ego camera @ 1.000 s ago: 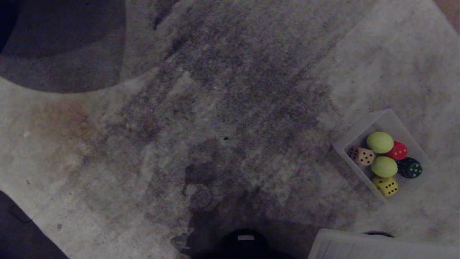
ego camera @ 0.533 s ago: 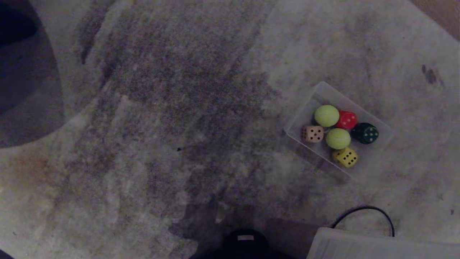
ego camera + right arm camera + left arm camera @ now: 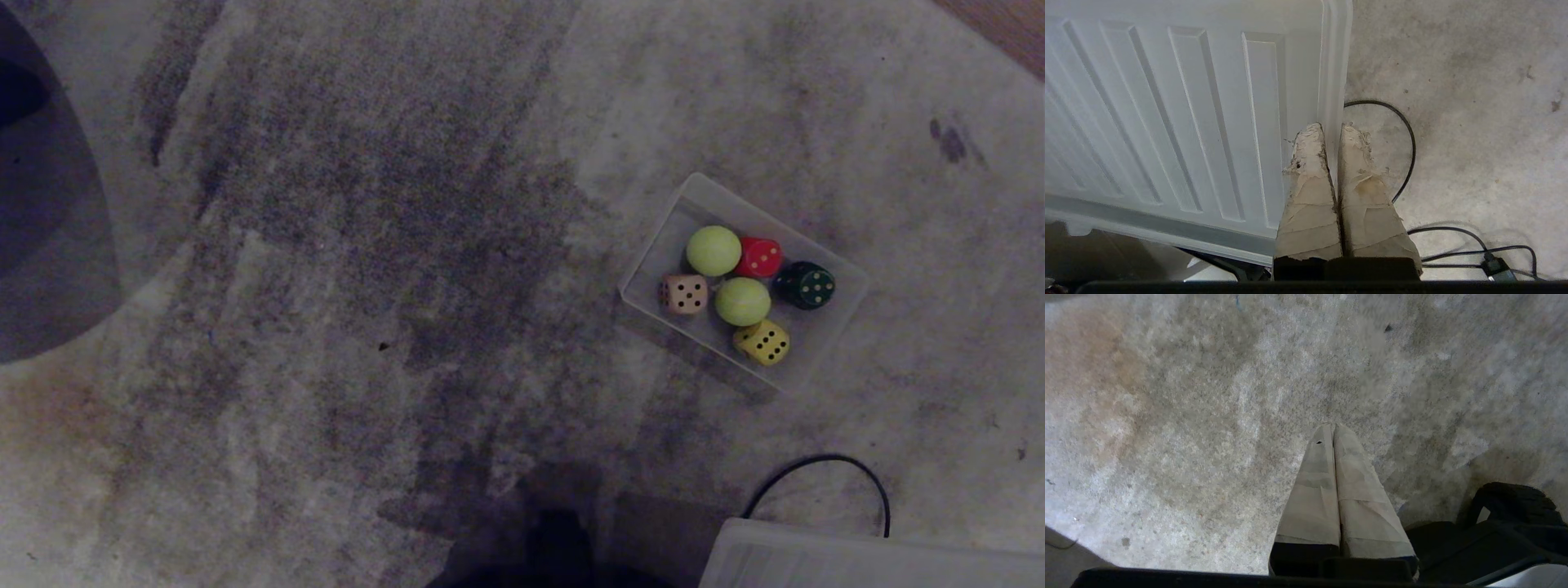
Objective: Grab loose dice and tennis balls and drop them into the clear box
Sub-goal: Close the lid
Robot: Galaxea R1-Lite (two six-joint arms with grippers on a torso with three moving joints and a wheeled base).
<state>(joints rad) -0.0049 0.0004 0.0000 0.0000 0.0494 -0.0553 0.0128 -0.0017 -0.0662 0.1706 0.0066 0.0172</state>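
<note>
Carpet (image 3: 326, 245) carries everything. Ribbed lid (image 3: 1167, 102) lies near the base, a black cable (image 3: 824, 482) looping beside it. Clear box (image 3: 694, 204) (thin plastic, likely slides if nudged) already holds both tennis balls (image 3: 713, 250) and all four dice (image 3: 761, 342); none loose in view. Balls soft, fuzzy; dice hard, probably slick, so take flat faces. Left gripper (image 3: 1333, 428) and right gripper (image 3: 1331, 128): both closed, empty.

stained carpet (image 3: 326, 245), clear box (image 3: 653, 269), ribbed lid (image 3: 857, 563), cable (image 3: 824, 461)
</note>
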